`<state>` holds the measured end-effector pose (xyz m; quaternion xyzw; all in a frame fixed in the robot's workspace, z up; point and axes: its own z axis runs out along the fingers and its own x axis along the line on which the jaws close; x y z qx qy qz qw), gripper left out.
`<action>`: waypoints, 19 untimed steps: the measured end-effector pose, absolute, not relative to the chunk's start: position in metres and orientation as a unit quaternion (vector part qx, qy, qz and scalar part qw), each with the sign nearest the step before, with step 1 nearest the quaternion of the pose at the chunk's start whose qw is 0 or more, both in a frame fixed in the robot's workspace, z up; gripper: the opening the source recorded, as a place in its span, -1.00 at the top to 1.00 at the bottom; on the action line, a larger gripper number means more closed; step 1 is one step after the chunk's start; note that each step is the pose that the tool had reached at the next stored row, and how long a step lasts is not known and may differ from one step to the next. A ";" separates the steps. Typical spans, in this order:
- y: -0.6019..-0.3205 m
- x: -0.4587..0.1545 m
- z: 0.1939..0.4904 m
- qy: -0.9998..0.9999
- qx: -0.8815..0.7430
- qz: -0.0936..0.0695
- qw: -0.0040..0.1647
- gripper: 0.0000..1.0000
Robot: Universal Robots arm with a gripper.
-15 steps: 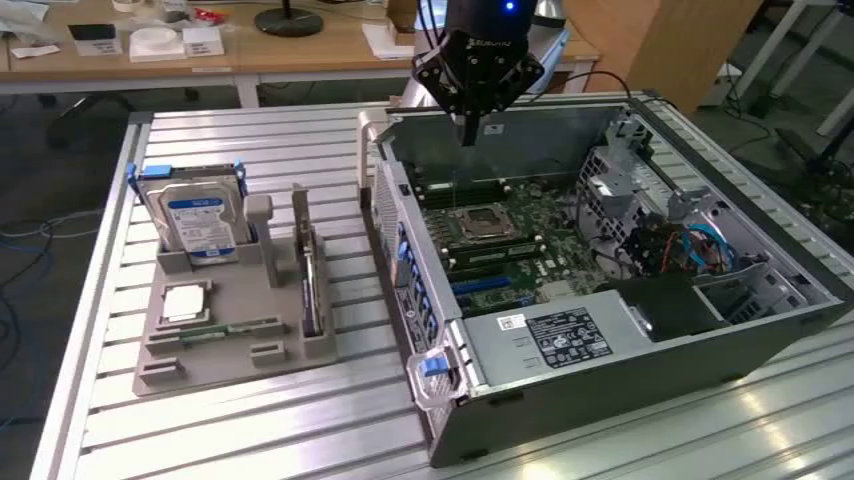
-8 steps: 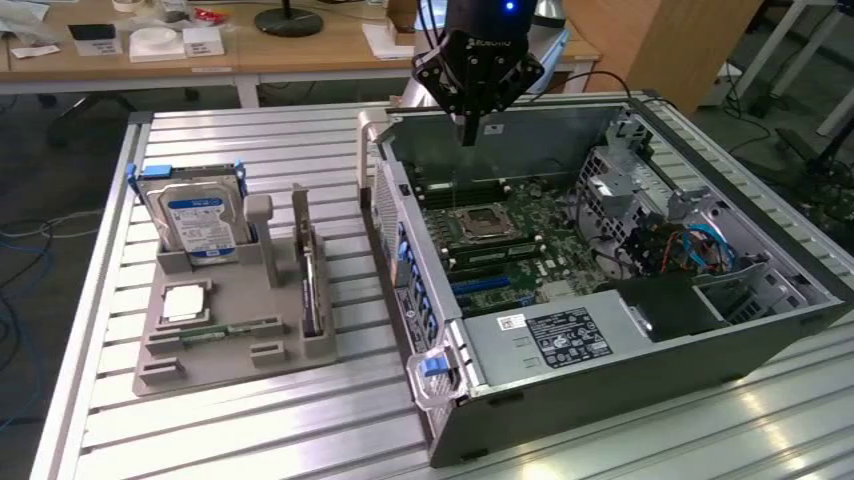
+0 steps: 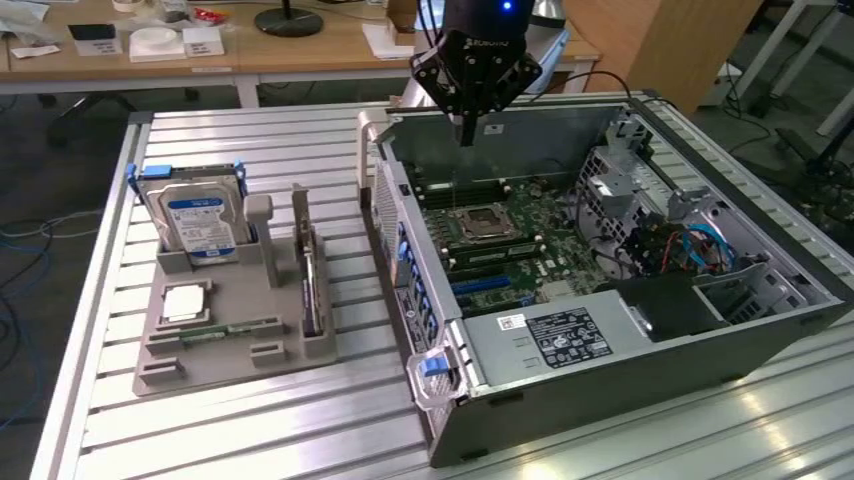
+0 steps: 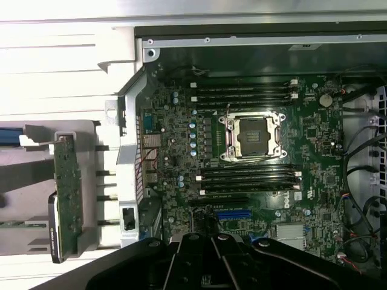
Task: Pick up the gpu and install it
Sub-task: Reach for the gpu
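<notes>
**Empty gripper over the case, gpu off to the side**

The black gripper point(image 3: 466, 132), closed on nothing, hangs above the open grey computer case point(image 3: 641, 370). The gpu point(image 3: 311, 285), a green circuit card, stands on edge in a grey holder point(image 3: 200, 352) toward the exterior view's left, well apart, its long axis running near-to-far.

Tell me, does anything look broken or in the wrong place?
Nothing looks broken or spilled. The gpu stands neatly on edge in the gray holder beside the open computer case, and the end effector hangs shut above the case.
</notes>
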<state>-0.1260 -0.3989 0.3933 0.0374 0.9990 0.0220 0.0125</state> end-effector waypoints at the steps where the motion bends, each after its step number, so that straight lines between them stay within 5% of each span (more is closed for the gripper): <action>1: -0.399 -0.127 0.393 0.999 0.037 0.022 0.012 0.79; 19: -0.398 -0.166 0.393 0.999 0.037 0.022 0.013 0.79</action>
